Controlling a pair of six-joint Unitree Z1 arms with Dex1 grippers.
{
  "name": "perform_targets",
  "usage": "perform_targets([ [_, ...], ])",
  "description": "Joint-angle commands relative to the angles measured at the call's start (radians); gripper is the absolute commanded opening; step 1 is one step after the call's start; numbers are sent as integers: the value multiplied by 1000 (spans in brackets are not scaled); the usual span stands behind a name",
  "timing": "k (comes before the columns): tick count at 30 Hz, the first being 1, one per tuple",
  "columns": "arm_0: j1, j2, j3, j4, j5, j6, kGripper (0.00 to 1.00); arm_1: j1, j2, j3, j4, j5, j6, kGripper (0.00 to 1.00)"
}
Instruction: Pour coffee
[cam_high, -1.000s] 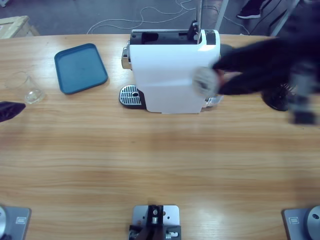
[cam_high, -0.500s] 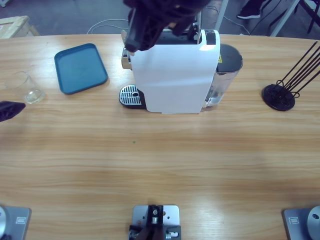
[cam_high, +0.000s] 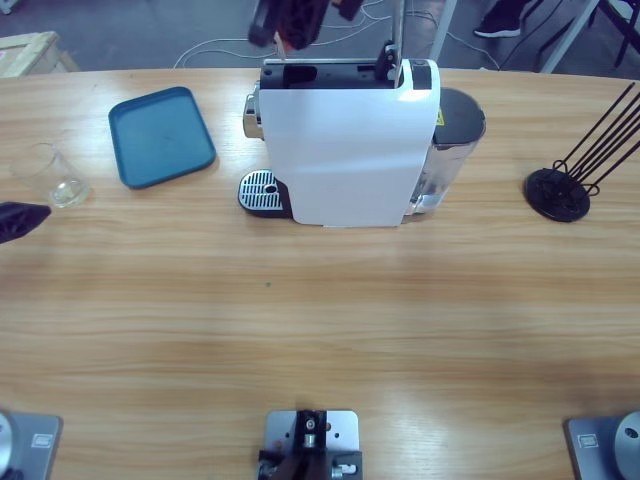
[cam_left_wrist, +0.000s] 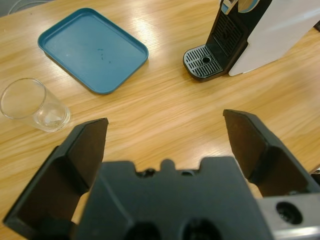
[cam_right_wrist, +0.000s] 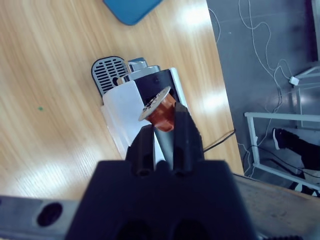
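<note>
1. Black jaws of the right gripper (cam_right_wrist: 162, 122) pinch a small orange capsule (cam_right_wrist: 161, 112) with a foil rim; in the high view this gripper (cam_high: 290, 22) sits at the top edge, just behind the white machine (cam_high: 345, 145), partly cut off.
2. Left gripper (cam_left_wrist: 165, 135) hangs spread wide with nothing between its jaws; the high view shows only a dark tip (cam_high: 20, 220) at the left edge.
3. Glass (cam_left_wrist: 32, 105) stands upright on the table (cam_left_wrist: 165, 95), just ahead of the left jaw and apart from it, beside the blue tray (cam_left_wrist: 92, 50). Coffee cannot be made out in it; its bottom looks nearly bare.
4. Drip grate (cam_left_wrist: 202, 62) lies under the spout, well apart from the glass.
5. Black rack (cam_high: 565, 185) stands at the right, its rods cut off.
</note>
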Motion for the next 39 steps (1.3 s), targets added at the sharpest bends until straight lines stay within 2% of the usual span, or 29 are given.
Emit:
perform_targets([
  [1,-6,-18,31,-9,-3,3,991,-12,92,-22,34,-19,56,0],
  [13,-6,-20,31,-9,-3,3,991,-22,150,-106,90,-74,125,0],
  [39,-6,-24,32,-9,-3,3,991,-32,300,-368,262,-62,181,0],
])
